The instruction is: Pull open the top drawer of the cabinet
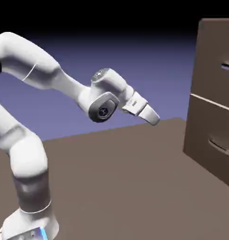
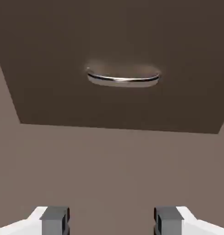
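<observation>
A: Two stacked drawer fronts on the tall matte-brown cabinet point(image 1: 214, 93); the top drawer point(image 1: 217, 61) sits shut at the exterior view's right, its slim silver-grey bar handle point(image 1: 227, 66) barely in frame.

B: Hand point(image 1: 153, 118)?

A: Released, fingers spread, nothing between them, well apart from the cabinet above the brown surface point(image 1: 116, 178).

B: Risk?

A: Hand view shows only one curved handle point(image 2: 122, 79), seemingly the lower one. Driving straight at it would likely pull the wrong drawer. Closing early would miss the bar.
</observation>
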`<state>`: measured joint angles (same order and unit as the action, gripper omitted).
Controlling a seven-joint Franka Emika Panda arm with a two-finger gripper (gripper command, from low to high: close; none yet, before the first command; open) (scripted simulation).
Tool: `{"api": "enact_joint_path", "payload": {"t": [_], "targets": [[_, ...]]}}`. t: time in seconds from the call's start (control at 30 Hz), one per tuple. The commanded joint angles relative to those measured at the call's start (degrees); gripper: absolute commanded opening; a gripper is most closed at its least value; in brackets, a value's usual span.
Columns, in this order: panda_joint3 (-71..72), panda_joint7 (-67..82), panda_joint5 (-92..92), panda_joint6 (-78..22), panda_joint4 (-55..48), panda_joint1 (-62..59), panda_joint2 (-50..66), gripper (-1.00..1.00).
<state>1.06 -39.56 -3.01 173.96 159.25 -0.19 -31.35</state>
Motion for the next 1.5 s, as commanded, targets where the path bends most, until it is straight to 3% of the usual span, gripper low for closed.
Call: {"api": "enact_joint_path", "payload": {"t": [0.0,1.47], "targets": [[0.9,2.4,-2.5,0.0,-1.5,-0.7,1.1,0.0],[39.5,108.2,-112.1,-1.9,-65.4,-32.8,48.8,0.0]]}}
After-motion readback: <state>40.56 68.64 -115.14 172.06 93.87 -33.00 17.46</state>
